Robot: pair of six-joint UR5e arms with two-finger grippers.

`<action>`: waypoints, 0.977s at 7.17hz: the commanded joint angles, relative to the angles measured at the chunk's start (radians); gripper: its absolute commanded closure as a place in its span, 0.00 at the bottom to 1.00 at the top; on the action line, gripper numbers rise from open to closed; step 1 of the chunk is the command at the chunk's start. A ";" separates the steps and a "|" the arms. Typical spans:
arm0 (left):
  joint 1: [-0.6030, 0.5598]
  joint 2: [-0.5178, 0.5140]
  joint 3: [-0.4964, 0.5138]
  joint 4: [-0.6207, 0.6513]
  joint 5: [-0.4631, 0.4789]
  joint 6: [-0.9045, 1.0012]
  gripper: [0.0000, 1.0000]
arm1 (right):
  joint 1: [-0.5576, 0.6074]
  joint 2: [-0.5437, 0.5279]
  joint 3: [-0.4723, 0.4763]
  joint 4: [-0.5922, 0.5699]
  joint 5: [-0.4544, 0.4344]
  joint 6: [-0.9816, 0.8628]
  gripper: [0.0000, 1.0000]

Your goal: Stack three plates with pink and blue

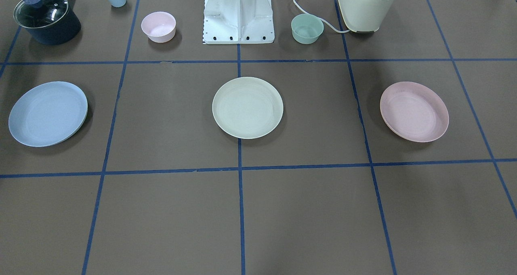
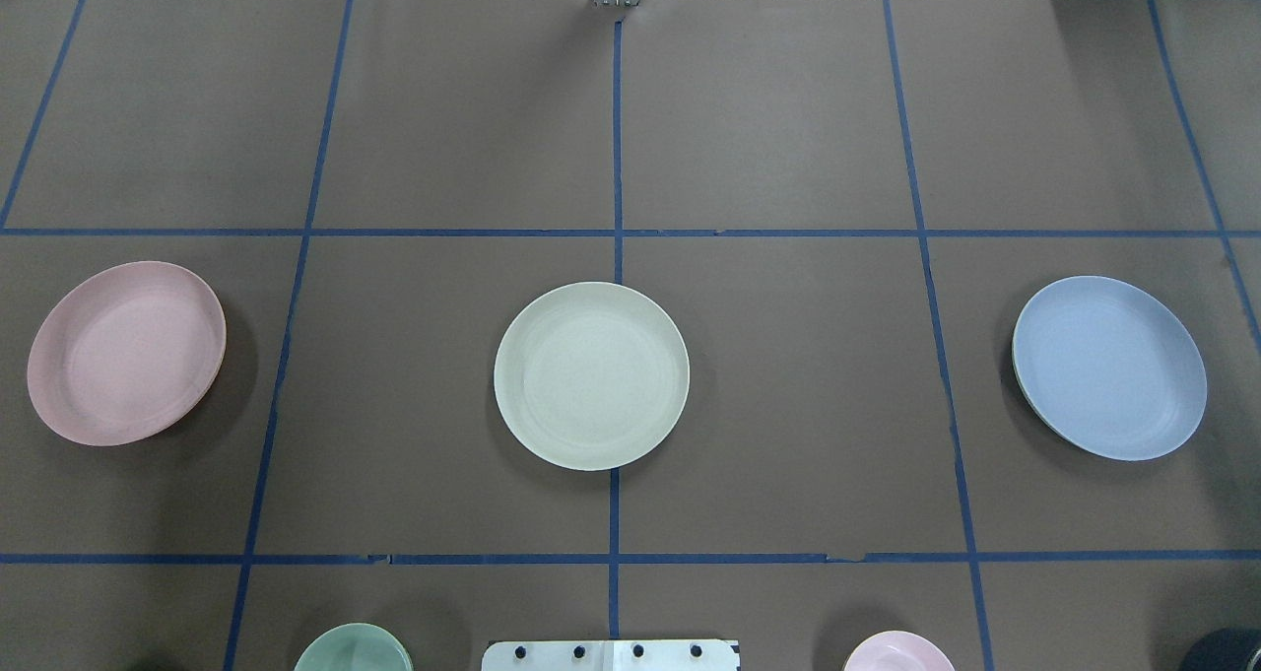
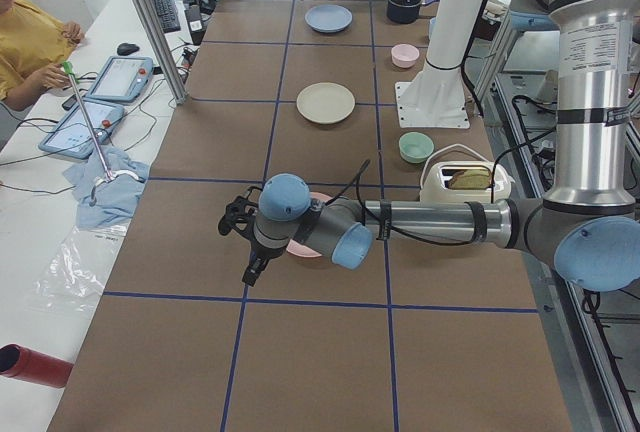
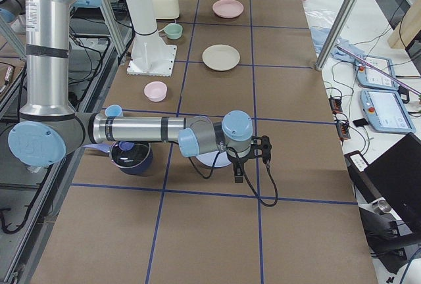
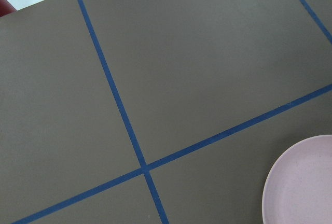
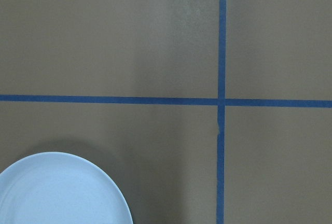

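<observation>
Left pincer [image 3: 250,272], right pincer [image 4: 238,175]: open, empty; round matte pink plate [image 2: 126,353], cream plate [image 2: 591,375], blue plate [image 2: 1109,368] apart.

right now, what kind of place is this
Probably a robotics lab workstation: a brown paper-covered table gridded with blue tape lines, a grey jointed robot arm reaching over it, and grey touchscreen control tablets beside it.

I see the pale pink plate [image 2: 126,353] at the robot's left, the cream-white plate [image 2: 591,375] in the middle and the pale blue plate [image 2: 1109,368] at the right. All three are round and shallow and lie flat, rim up, in one row on the table [image 2: 788,109], well apart, unstacked.
</observation>
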 commanded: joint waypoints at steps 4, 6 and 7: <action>-0.008 0.109 -0.112 -0.008 -0.025 -0.002 0.00 | -0.008 -0.003 -0.014 0.010 0.006 0.072 0.00; -0.005 0.104 -0.103 -0.010 -0.025 0.002 0.00 | -0.010 -0.008 -0.012 0.013 0.006 0.068 0.00; -0.005 0.103 -0.103 -0.011 -0.017 0.002 0.00 | -0.016 -0.008 -0.012 0.033 0.019 0.070 0.00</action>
